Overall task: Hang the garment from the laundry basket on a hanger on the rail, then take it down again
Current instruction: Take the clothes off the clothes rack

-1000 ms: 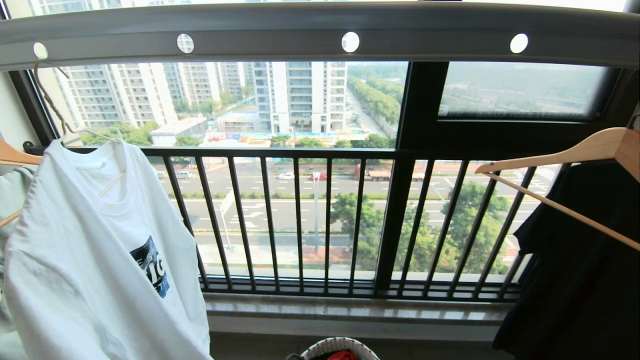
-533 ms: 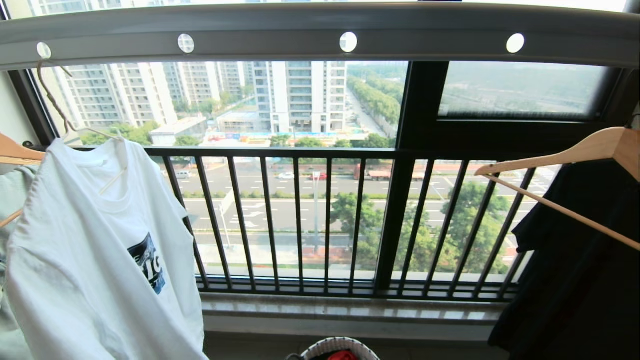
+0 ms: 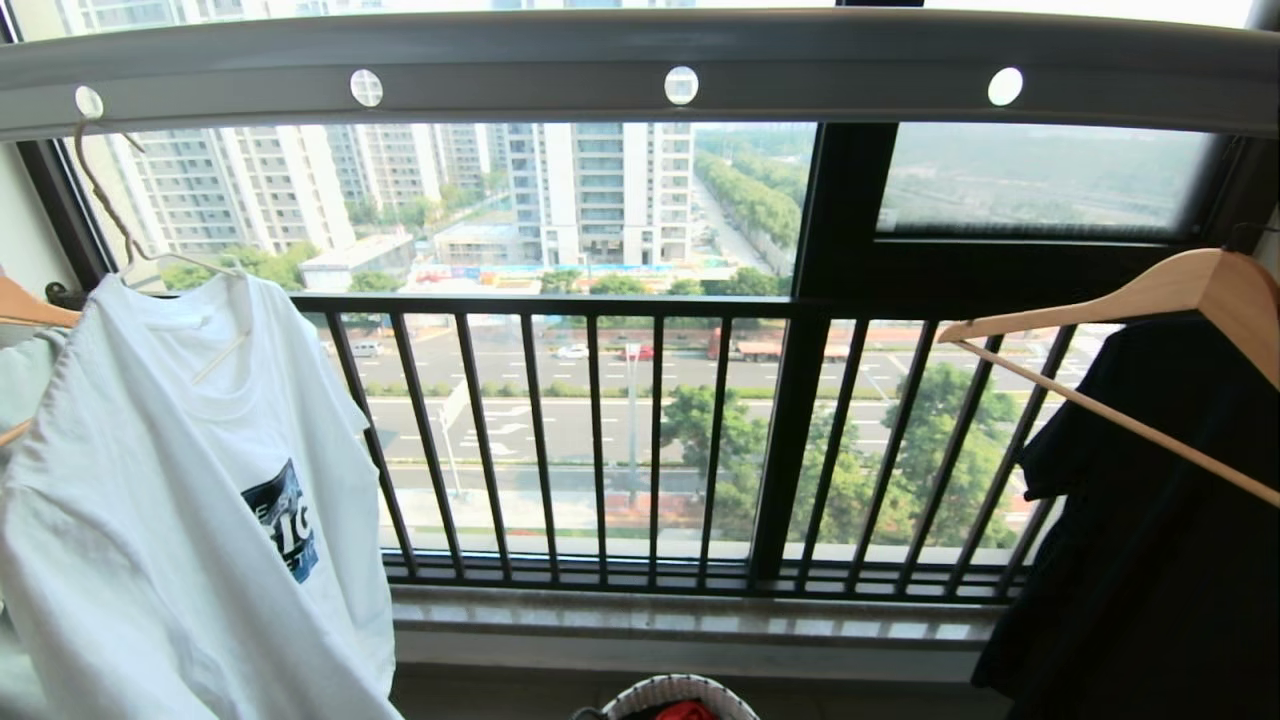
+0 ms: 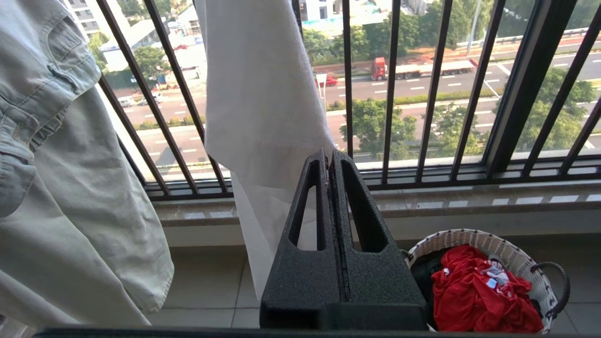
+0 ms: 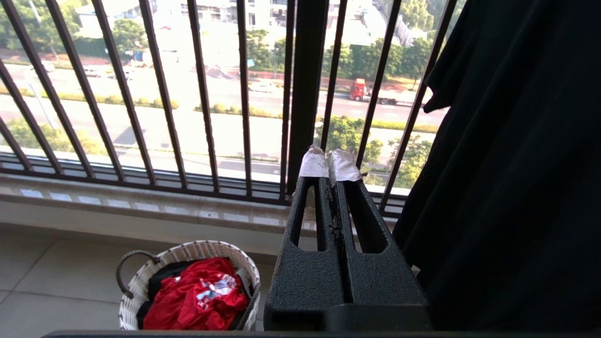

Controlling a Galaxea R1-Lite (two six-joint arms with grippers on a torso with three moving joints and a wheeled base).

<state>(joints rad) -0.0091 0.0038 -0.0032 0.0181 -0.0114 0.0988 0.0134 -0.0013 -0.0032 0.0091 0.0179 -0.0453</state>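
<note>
The white short-sleeved T-shirt with a dark blue chest logo (image 3: pixel 190 500) is seen hanging on the thin cream-white wire hanger (image 3: pixel 125 235), hooked into a hole of the wide grey perforated metal rail (image 3: pixel 640 60) at the robot's left. It is judged light, limp and prone to slip; the hanger's neck is best taken. The left gripper (image 4: pixel 328 157), closed on the white T-shirt, the right gripper (image 5: pixel 328 164), closed and empty, and the red cloth filling the round white woven basket (image 4: pixel 514 253), are shown fully only by the wrist views.

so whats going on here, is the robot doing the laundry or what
The white T-shirt's edge is being held by the left gripper right now. The white T-shirt hangs on a thin wire hanger hooked into a hole in the grey rail. The left gripper and right gripper are both shut, the right one empty, and held low by the window. The laundry basket on the floor holds a red garment.
</note>
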